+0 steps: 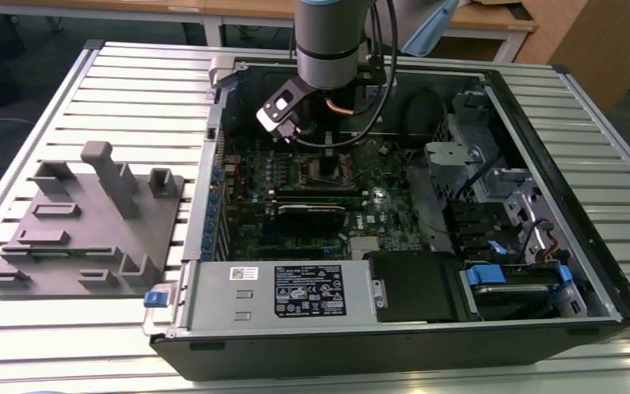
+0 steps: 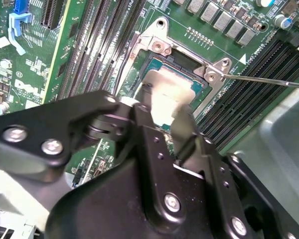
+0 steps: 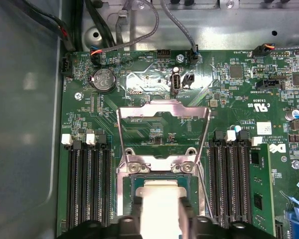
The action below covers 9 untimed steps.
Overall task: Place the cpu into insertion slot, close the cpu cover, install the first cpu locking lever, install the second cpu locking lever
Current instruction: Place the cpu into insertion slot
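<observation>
Up close the gripper (image 3: 160, 215) has its jaws part-open and closing just over the cpu (image 3: 159, 196), which lies flat and square in the insertion slot (image 3: 135, 185), cpu cover (image 3: 163, 105) swung up open for access.

Small flat square cpu (image 3: 159, 191): dull pale-silver metal top, matt. Black gripper (image 2: 162, 103): matt, smooth body, bright steel screw heads. Thin square windowed cpu cover (image 3: 164, 105): bare brushed metal, soft sheen. Green motherboard (image 3: 139, 79): glossy lacquer. Slatted table (image 1: 129, 74): pale satin metal. Grey moulded fixture (image 1: 85, 222): matt plastic.
</observation>
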### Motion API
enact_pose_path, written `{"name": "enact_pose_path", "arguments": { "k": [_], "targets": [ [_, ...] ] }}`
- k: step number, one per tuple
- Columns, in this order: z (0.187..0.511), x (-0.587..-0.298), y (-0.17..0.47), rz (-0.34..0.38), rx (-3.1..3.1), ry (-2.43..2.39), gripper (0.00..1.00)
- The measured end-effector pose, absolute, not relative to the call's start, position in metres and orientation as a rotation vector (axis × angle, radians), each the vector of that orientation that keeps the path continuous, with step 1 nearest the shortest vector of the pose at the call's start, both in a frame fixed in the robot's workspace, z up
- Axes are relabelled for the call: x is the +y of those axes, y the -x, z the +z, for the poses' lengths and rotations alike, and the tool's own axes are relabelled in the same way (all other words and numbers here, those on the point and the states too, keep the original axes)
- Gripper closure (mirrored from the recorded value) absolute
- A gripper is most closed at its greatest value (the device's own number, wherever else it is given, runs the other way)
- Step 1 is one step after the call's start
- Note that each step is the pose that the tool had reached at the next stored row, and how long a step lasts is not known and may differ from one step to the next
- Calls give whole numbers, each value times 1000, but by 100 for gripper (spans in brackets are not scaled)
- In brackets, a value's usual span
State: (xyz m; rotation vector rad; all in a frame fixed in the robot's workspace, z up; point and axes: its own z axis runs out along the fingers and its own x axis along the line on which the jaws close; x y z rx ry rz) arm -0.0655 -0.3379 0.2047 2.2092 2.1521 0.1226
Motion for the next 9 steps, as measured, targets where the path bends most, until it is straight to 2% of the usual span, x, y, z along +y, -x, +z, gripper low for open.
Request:
{"name": "enact_pose_path", "arguments": {
  "k": [1,3,4,6,7,8,9],
  "targets": [
    [205,-338,65,123,2152,-2209,58],
    [205,-338,65,123,2152,-2210,70],
    [205,-338,65,124,2153,-2210,70],
    [205,-338,65,124,2153,-2210,82],
    [205,-338,65,124,2153,-2210,82],
    [205,-338,65,125,2153,-2210,88],
    [205,-338,65,125,2153,-2210,89]
  ]
}}
